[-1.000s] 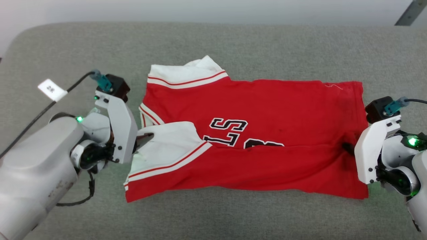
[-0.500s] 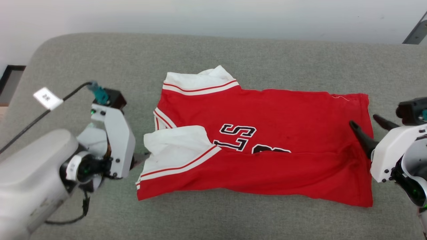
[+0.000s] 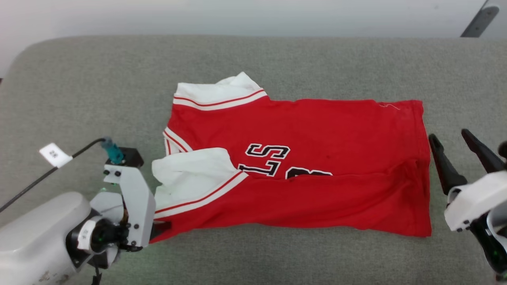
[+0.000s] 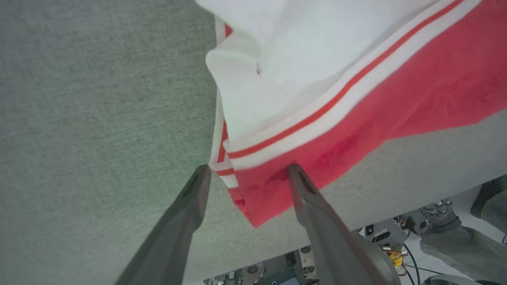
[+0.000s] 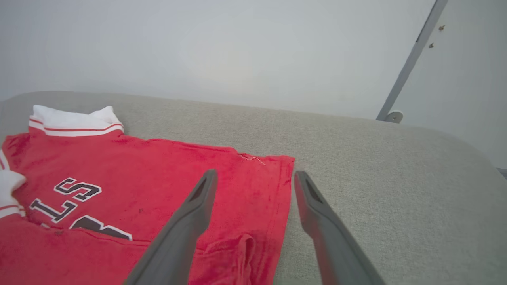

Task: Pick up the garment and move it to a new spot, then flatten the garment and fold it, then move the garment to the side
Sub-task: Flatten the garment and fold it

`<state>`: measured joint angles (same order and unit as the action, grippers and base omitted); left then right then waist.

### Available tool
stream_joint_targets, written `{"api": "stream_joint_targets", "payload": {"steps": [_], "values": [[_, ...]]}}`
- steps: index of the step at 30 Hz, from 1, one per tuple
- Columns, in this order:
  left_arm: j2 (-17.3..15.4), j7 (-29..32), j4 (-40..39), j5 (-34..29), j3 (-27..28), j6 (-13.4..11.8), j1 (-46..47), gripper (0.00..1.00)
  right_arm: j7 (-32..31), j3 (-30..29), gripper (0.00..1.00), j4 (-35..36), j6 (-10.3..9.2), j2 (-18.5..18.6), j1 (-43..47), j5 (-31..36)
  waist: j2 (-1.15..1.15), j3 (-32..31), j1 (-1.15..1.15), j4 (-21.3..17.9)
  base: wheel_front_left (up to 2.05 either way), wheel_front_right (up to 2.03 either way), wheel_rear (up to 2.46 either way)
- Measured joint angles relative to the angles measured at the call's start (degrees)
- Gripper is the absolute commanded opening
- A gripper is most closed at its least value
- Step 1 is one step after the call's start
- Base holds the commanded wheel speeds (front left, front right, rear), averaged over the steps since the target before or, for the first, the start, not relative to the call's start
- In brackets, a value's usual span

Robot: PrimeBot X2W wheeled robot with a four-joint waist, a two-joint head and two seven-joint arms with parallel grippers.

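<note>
Release at the hem is the news: the right claw, pinched on the fold a second ago, now stands wide, just right of the large red jersey T-shirt with white striped sleeves. The left claw, also wide, has moved to straddle its near corner. One lengthwise fold looks laid. Nothing on the grey woven cushion blocks either claw; a hem rumple remains.

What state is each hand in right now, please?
Left hand: open, fingers astride a corner of the large red white-sleeved jersey T-shirt, not gripping it.
Right hand: open, holding nothing.
</note>
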<state>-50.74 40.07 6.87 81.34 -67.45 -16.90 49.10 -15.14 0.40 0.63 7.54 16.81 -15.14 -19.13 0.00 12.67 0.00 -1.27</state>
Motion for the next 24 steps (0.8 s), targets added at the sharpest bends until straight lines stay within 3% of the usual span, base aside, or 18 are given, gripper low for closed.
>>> {"api": "stream_joint_targets", "payload": {"steps": [10,11,12,17,24], "values": [[1.63,-4.81,8.89,1.27,1.49,5.65,-2.18,1.00,-3.89,-4.10,1.00,7.31,0.00,-4.38,7.37,1.45,0.00,2.84,0.00,-1.84,0.00,0.00,0.00],[1.85,-4.98,9.57,1.32,1.53,6.36,-2.18,0.74,-5.08,-4.04,1.00,7.56,0.00,-4.57,8.04,1.37,0.00,3.03,0.00,-1.97,0.00,0.00,0.00],[2.19,-5.03,10.20,1.60,1.63,7.16,-2.20,0.00,-6.41,-3.89,1.00,7.86,0.00,-4.54,8.71,1.02,0.00,3.20,0.00,-2.07,0.00,0.00,0.00],[3.21,-5.31,13.07,1.97,1.88,9.37,-2.18,0.00,-14.82,-2.97,1.00,8.84,-0.01,-3.98,10.86,-2.24,0.00,3.36,0.00,-2.07,0.00,0.00,0.00],[5.15,-5.22,14.84,1.80,1.65,10.18,-1.74,0.00,-23.99,-4.41,1.00,9.22,-0.01,-3.81,11.28,-3.14,0.00,2.98,0.00,-0.99,0.00,0.00,0.00]]}}
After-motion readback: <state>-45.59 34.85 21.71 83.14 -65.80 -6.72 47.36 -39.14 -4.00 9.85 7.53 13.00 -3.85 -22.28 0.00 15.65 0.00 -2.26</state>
